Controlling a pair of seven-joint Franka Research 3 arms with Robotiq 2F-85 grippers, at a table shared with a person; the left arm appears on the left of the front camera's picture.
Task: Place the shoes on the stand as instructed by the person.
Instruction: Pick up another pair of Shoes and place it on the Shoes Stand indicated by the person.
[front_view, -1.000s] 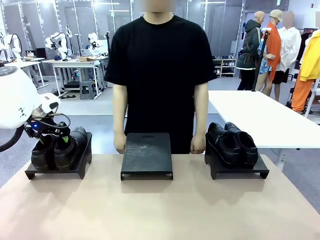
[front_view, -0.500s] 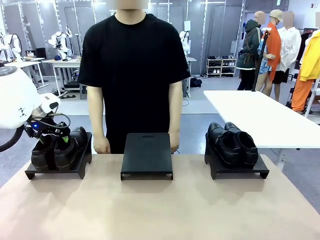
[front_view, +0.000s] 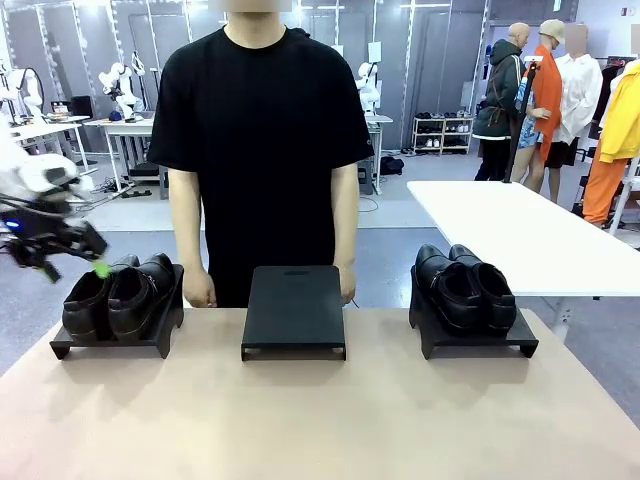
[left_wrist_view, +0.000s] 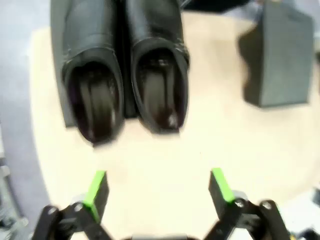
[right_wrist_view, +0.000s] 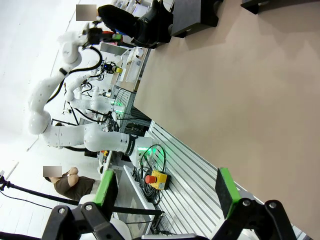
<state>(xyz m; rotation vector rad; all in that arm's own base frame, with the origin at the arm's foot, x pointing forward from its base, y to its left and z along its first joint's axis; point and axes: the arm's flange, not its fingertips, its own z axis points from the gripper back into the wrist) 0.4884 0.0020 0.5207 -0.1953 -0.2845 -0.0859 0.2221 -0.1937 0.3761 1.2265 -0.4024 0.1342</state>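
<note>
Three flat black stands on tan tabletop (front_view: 320, 420). Glossy black left shoes (front_view: 118, 297) on left stand (front_view: 110, 340), right shoes (front_view: 466, 287) on right stand (front_view: 478, 343), middle stand (front_view: 294, 310) bare. Person (front_view: 262, 140) behind the middle stand. Left gripper (left_wrist_view: 159, 187) spread wide, empty, short of the left shoes' rounded openings in wrist view. Right gripper (right_wrist_view: 165, 192) open, empty, over table edge.

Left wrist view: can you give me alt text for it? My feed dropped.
The open left end effector hangs empty above the tan table, its green-padded fingers apart. Beyond it, a pair of black shoes sits side by side on a dark stand. Another dark stand with nothing on it sits at upper right.
</note>
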